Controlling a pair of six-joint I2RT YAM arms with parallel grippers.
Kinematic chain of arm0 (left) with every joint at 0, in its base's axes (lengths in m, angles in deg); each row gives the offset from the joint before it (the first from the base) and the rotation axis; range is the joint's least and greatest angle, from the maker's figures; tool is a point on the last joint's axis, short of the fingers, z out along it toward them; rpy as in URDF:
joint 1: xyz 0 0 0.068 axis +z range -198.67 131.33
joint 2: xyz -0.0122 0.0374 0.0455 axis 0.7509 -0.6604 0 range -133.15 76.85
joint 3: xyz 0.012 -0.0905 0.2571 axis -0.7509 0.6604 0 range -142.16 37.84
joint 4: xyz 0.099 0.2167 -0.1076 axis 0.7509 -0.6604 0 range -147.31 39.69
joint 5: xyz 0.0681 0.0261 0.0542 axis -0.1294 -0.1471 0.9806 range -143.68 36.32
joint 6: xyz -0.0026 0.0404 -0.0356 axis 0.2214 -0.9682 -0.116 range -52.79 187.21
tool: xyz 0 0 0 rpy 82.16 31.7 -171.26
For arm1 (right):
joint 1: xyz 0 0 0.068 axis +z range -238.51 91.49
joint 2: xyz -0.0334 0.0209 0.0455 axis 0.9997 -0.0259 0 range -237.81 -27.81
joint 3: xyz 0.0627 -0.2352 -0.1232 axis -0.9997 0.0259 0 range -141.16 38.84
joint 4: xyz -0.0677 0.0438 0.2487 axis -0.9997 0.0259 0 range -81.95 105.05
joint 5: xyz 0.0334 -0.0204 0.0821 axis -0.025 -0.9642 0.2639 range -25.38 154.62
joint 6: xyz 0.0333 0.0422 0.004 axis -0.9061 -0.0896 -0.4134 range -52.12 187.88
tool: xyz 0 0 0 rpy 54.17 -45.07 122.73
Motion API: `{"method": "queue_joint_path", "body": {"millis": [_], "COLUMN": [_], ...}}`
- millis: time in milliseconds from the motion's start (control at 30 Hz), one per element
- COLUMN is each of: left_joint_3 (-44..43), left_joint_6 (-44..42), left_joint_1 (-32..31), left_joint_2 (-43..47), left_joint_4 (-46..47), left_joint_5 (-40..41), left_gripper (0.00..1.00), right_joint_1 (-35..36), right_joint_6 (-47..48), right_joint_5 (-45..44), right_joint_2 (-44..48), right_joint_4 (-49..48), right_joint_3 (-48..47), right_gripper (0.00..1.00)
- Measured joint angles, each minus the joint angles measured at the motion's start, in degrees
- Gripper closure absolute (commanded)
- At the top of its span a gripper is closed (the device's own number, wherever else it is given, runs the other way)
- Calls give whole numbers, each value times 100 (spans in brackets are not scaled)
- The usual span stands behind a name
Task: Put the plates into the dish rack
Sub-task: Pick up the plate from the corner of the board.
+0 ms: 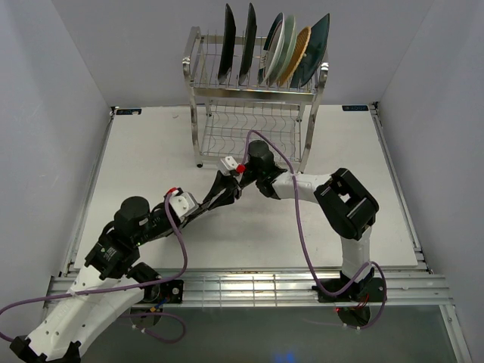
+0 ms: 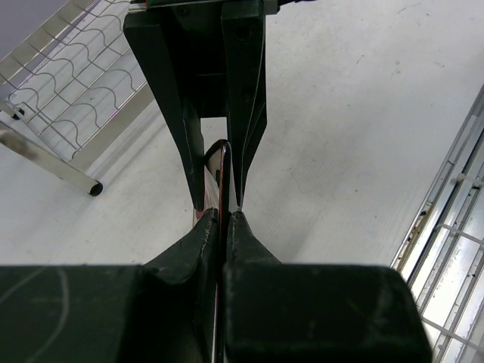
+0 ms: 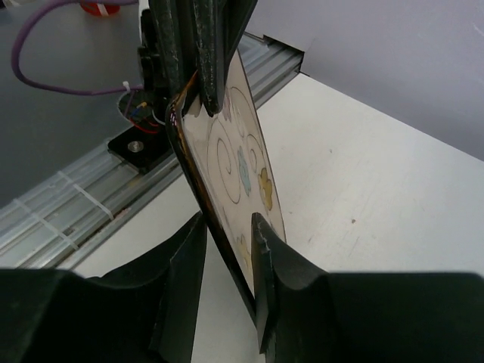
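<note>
My left jaws are clenched on the cream floral plate (image 3: 242, 162), holding it on edge over the table (image 1: 151, 151), near the dish rack (image 1: 195, 83). My right jaws straddle its opposite edge, released, with a gap on one side. Other plates (image 1: 291, 49) stand in the top tier.

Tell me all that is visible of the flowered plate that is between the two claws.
The plate is flat and looks glazed. It has a cream face with thin swirls and small blue and yellow flowers, and a dark rim. It stands on edge over the table. The left claw pinches one edge. The right claw straddles the opposite edge, but I cannot tell if it grips.
</note>
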Motion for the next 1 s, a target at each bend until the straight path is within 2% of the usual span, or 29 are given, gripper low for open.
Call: {"method": "queue_joint_path", "body": {"millis": [67,100,167,200,300,400,500,533,633,767,867,1000], "left_joint_3": [-28,-37,-50,-55,-98,-227,-269,-269,-273,-380,-605,-929], "left_joint_6": [17,28,42,39,-13,-50,-74,-87,-133,-208,-337,-494], "left_joint_1": [0,0,0,-2,-15,-2,-7,-7,-7,-7,-7,-7], "left_joint_2": [7,9,9,4,-28,-59,-90,-101,-92,-48,-26,-4], "left_joint_4": [0,0,-22,-55,22,179,243,245,221,136,26,-94], "left_joint_5": [-26,-37,-52,-72,-52,-13,-22,-20,-11,74,282,463], "left_gripper": [99,95,79,65,50,48,44,36,23,19,12,9], "right_joint_1": [-15,-22,-37,-46,-44,-39,-59,-66,-74,-66,-50,-52], "right_joint_6": [-538,-817,-1504,-1921,-3425,-4454,-4953,-5095,-5386,-5639,-5683,-5687], "right_joint_5": [107,175,317,374,667,581,544,579,560,835,852,874], "right_joint_2": [-57,-109,-264,-361,-789,-1252,-1294,-1294,-1294,-1294,-1294,-1292], "right_joint_4": [-625,-973,-1655,-1967,-2599,-2916,-2977,-2994,-2946,-2929,-2931,-2931], "right_joint_3": [90,116,114,96,-212,-699,-695,-695,-669,-636,-636,-619], "right_gripper": [92,92,92,92,92,92,92,92,92,92,92,92]}}
